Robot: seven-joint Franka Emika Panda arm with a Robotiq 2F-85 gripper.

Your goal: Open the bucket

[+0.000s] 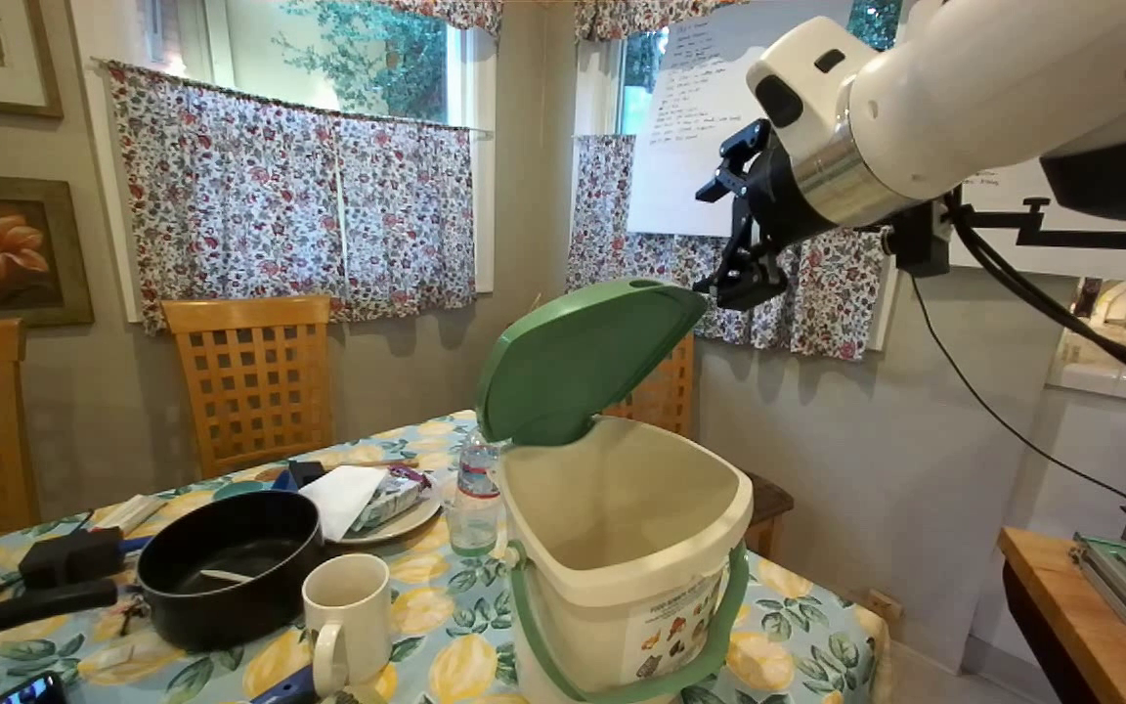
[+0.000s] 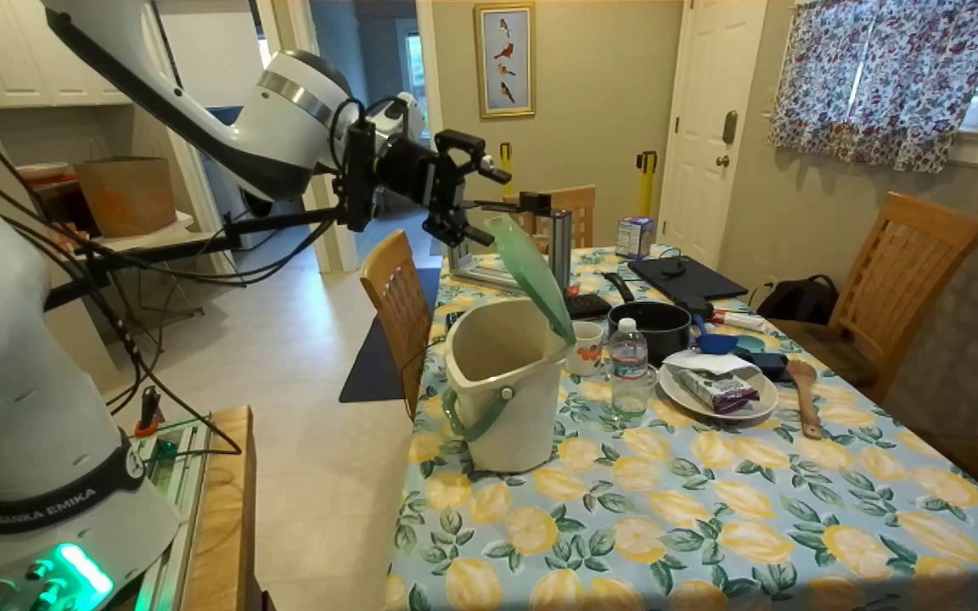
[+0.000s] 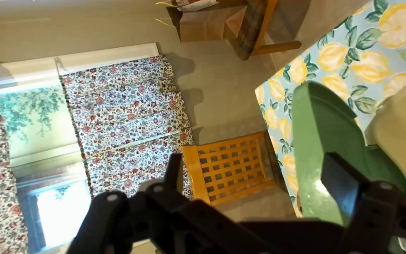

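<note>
The cream-white bucket (image 1: 573,640) stands upright on the table. It also shows in an exterior view (image 2: 510,428) and at the right of the wrist view (image 3: 404,130). Its green lid (image 1: 587,362) is raised on its hinge, tilted up and back, and the bucket's inside shows. The lid also shows in an exterior view (image 2: 533,270) and the wrist view (image 3: 310,148). My gripper (image 1: 710,238) is open with nothing between its fingers, above the bucket. Its lower finger is at the lid's raised edge; whether it touches I cannot tell. The green handle (image 1: 622,689) hangs down in front.
A clear bottle (image 2: 628,361), a white mug (image 1: 353,606), a black pan (image 1: 231,567) and a plate with a packet (image 2: 752,412) stand near the bucket. Wooden chairs (image 1: 250,381) surround the table. A metal frame (image 2: 561,250) stands behind the bucket.
</note>
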